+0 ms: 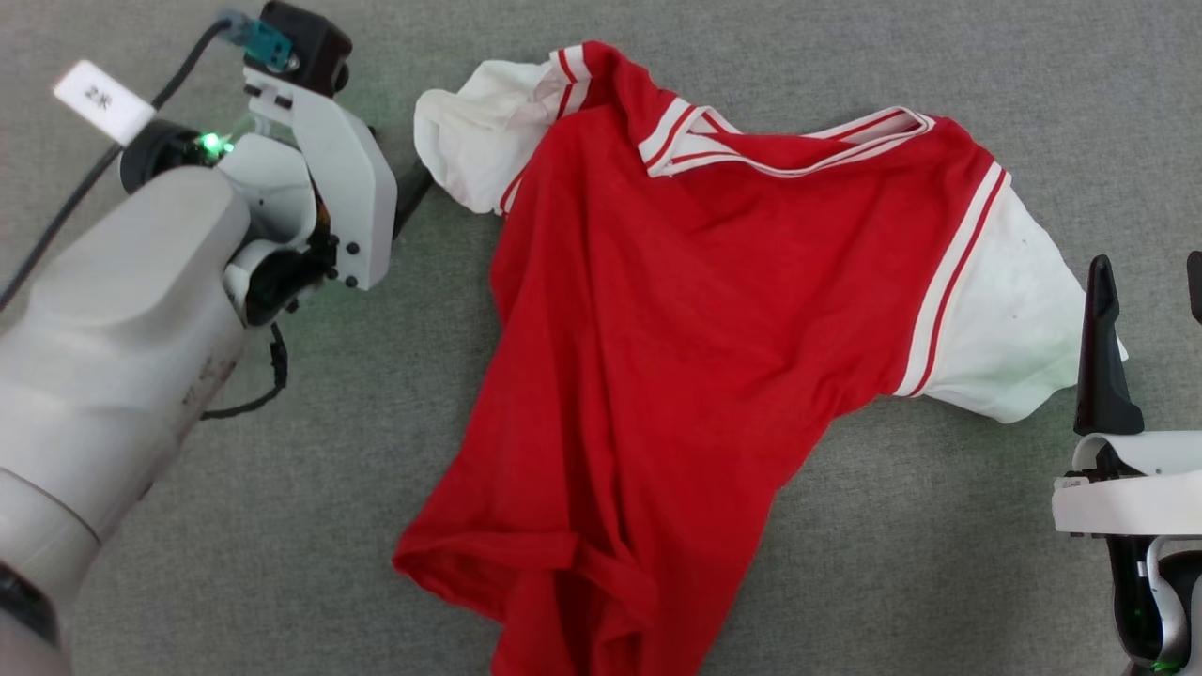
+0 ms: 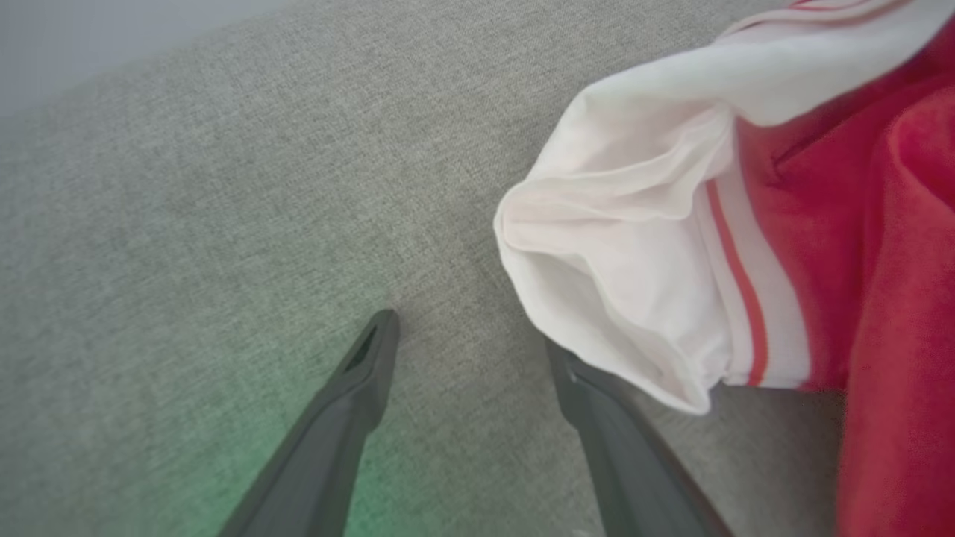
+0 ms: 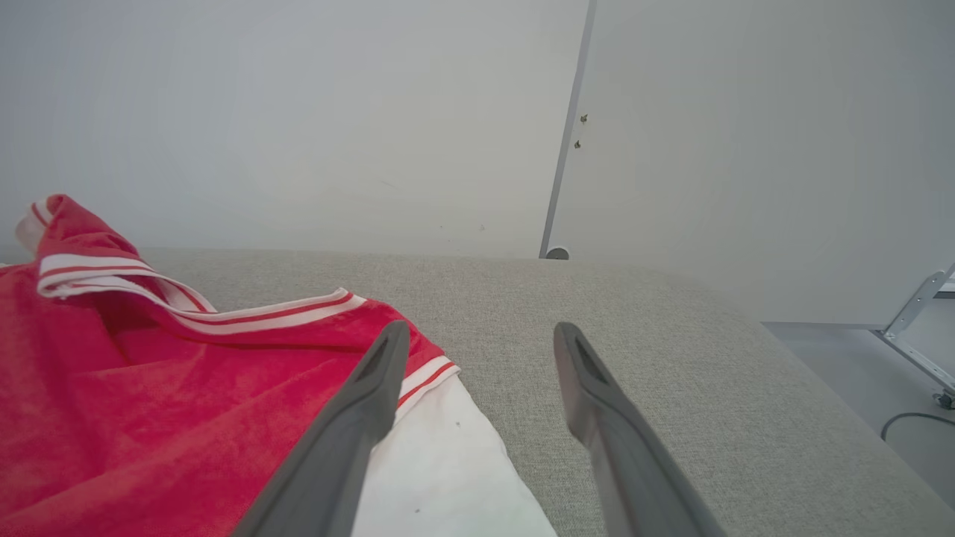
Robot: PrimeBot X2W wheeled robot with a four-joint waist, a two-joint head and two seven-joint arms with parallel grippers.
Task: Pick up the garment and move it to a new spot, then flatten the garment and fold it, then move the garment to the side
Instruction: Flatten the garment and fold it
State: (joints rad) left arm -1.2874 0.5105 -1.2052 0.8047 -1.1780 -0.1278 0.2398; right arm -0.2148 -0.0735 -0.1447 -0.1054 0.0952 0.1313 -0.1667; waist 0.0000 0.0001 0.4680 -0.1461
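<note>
I have the garment (image 1: 676, 310) lying spread over the middle of the grey fabric-topped counter (image 1: 282, 582), red body uppermost and creased. Its striped collar (image 1: 714, 141) points to the far edge and its rumpled hem (image 1: 526, 582) runs toward the near edge.

On my left arm (image 1: 122, 338) the jaws stand open and hold nothing. In the left wrist view the two dark fingers (image 2: 336, 418) are spread over bare counter (image 2: 224, 224) beside the bunched white sleeve (image 2: 619, 253). The tip of the finger nearer the cloth sits right at that sleeve's edge, and I cannot tell whether it touches. In the head view this sleeve (image 1: 470, 141) is crumpled toward the counter's far left, just beside the wrist.

The right jaws are open too, and empty. From the right wrist view one finger (image 3: 351, 432) hangs over the seam where the red shoulder (image 3: 149, 403) meets the other white sleeve (image 3: 440, 470), the second finger (image 3: 612, 432) over bare counter (image 3: 671, 358). In the head view that sleeve (image 1: 1005, 319) lies flat toward the right edge, with a dark fingertip (image 1: 1101, 347) standing against its outer end. A pale wall (image 3: 298, 112) rises behind the counter's far edge
</note>
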